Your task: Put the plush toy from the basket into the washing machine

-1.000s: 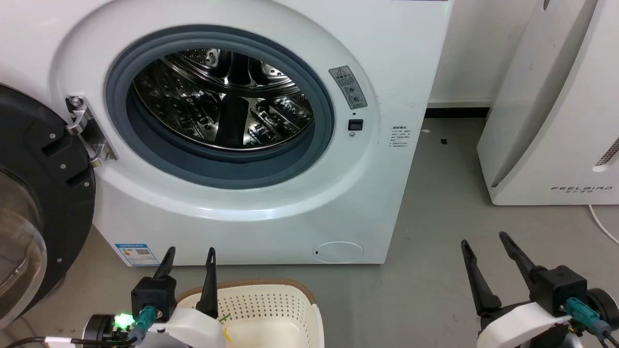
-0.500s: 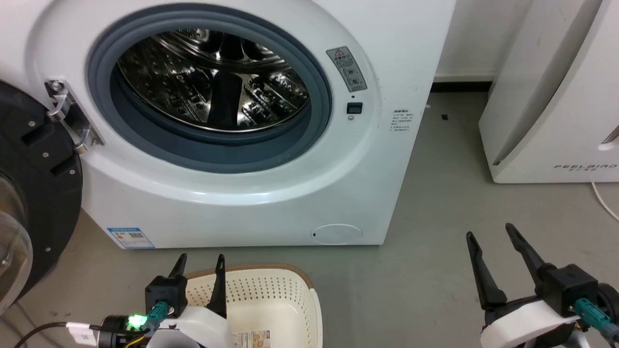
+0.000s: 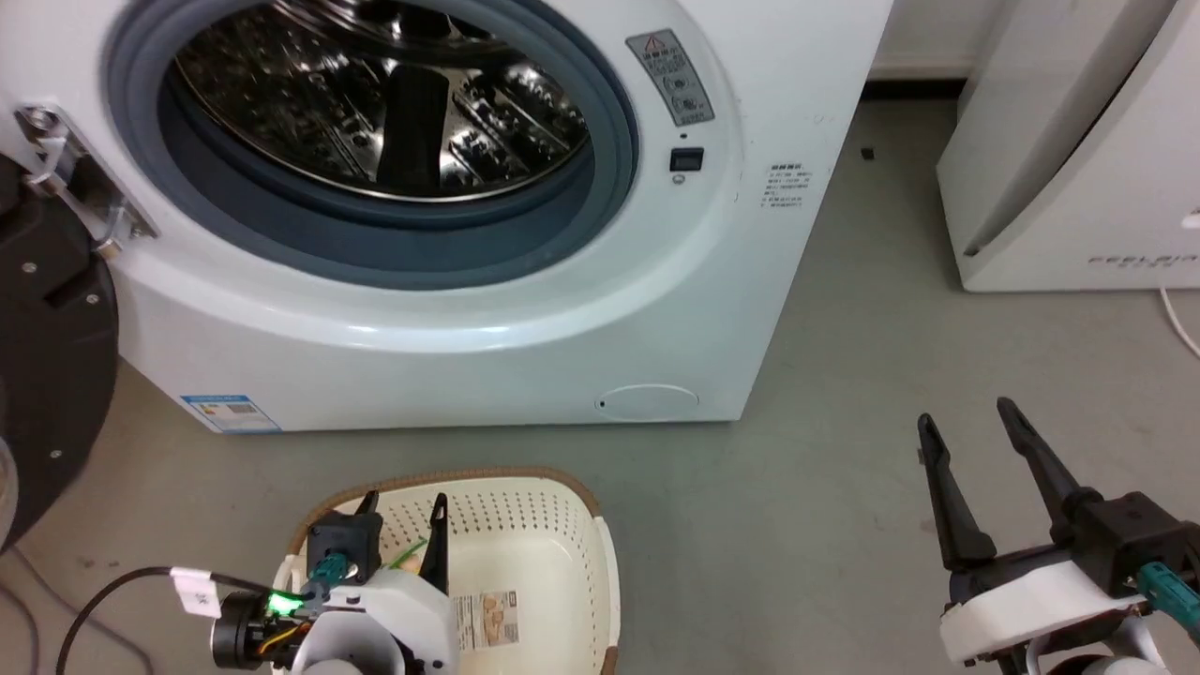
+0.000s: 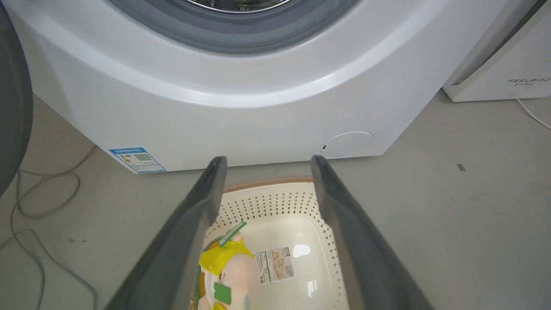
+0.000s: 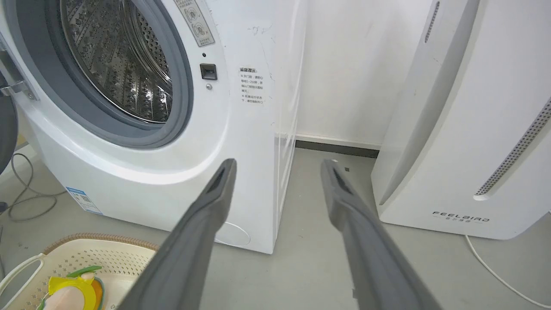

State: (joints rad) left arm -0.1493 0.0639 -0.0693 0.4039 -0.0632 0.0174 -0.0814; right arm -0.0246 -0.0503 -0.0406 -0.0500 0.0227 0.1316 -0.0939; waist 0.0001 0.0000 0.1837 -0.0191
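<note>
The plush toy [image 4: 230,267], peach-pink with yellow and green bits, lies in the left half of the cream perforated basket [image 3: 534,525] on the floor. My left gripper [image 3: 405,502] is open above the basket's left side. In the left wrist view its fingers [image 4: 268,160] straddle the toy and the basket [image 4: 275,200] from above, apart from both. The toy [image 5: 71,292] and basket [image 5: 107,254] also sit at the lower left of the right wrist view. The washing machine [image 3: 469,309] stands just behind, porthole open. My right gripper [image 3: 967,414] hangs open over bare floor.
The machine's black-framed door [image 3: 47,347] is swung open at the left. A white FEELBIRD appliance [image 3: 1078,169] stands at the right with a white cable [image 3: 1177,319] beside it. Loose cables [image 4: 26,206] lie on the floor left of the basket.
The head camera has tilted down, so the whole scene slid up. Against the basket, my left gripper's fingertips went from past the far rim to over its inside. The right gripper barely moved.
</note>
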